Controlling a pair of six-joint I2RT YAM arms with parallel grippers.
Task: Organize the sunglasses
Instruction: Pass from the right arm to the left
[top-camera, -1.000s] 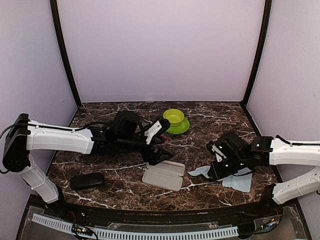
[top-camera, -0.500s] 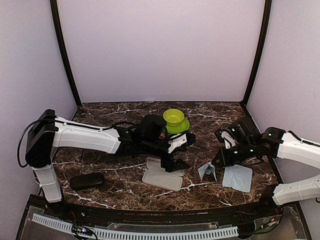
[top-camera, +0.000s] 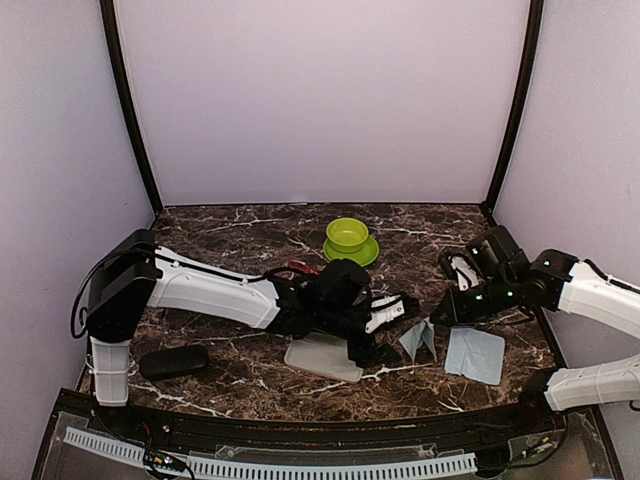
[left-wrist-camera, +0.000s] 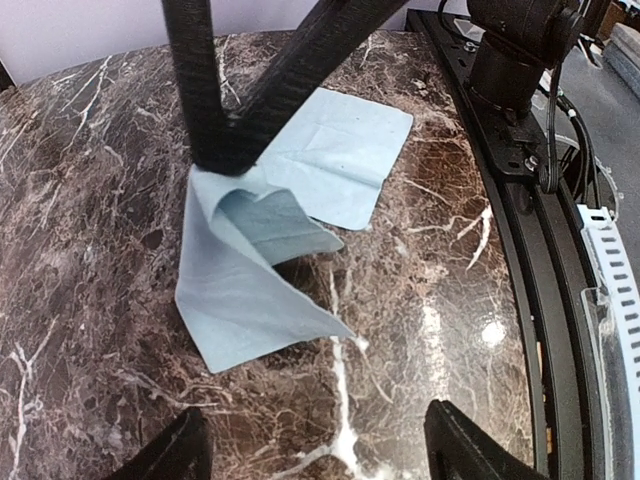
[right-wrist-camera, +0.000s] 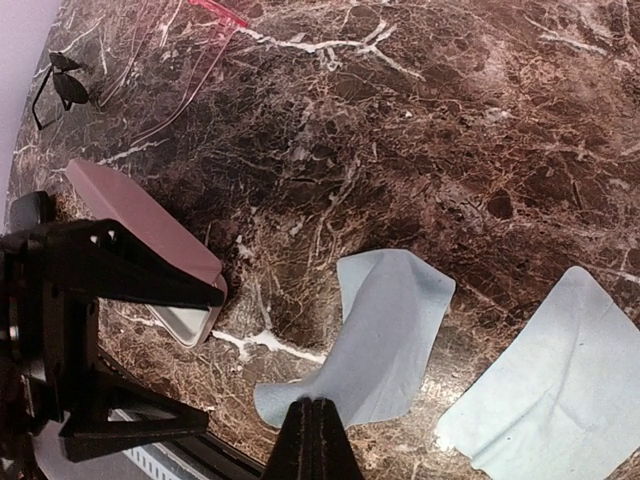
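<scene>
Top view first: the left arm is stretched right across the desk. The left jaws are spread wide and hold nothing, just off the right end of the pink case. The right jaws are clenched on a blue cloth, which tents up off the marble beside a second cloth lying flat. The red-framed sunglasses peek out behind the left arm, near the green bowl. A black case sits at the front left.

Over to the left wrist: its own jaws gape at the bottom edge, nothing between them. Ahead, the right jaws pinch the peak of the lifted cloth, with the flat cloth just beyond.

Right wrist now: its jaws are shut on the cloth's near edge. The black-framed sunglasses lie on the desk at far upper left, with the red pair near them. Both are beyond the pink case, well apart from the cloths.
</scene>
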